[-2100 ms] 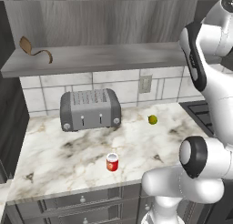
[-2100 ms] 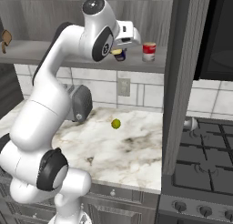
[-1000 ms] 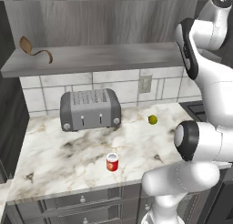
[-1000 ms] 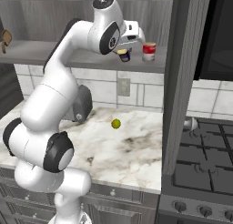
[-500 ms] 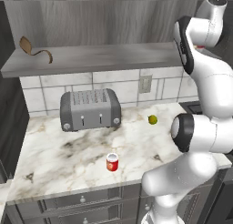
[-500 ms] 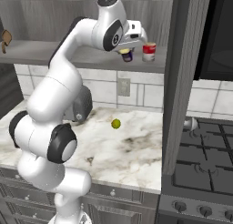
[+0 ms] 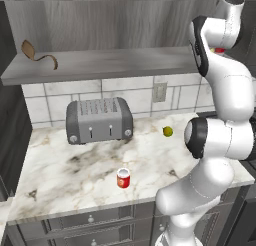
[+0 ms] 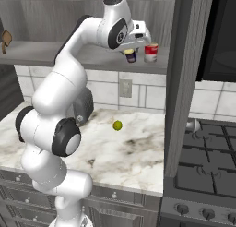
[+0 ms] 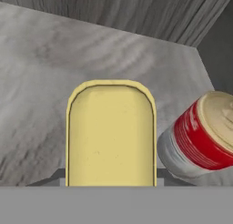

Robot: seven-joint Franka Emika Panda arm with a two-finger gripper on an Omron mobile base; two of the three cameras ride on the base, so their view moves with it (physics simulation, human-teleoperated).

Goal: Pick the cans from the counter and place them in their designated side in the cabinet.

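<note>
Your gripper (image 8: 130,50), clamped on the blue can (image 8: 131,55), has advanced over the cabinet shelf (image 8: 92,60); release next.

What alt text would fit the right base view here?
The white arm reaches up to the grey cabinet shelf, its gripper shut on a dark blue can beside a red-and-white can. Below, a yellow-green ball lies on the marble counter.

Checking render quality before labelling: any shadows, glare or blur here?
Left base view: flat even light, only a faint shadow under the red can on the counter. Right base view: shelf underside darker, no glare. Hand view: the yellow can top looms large and soft-edged.
</note>
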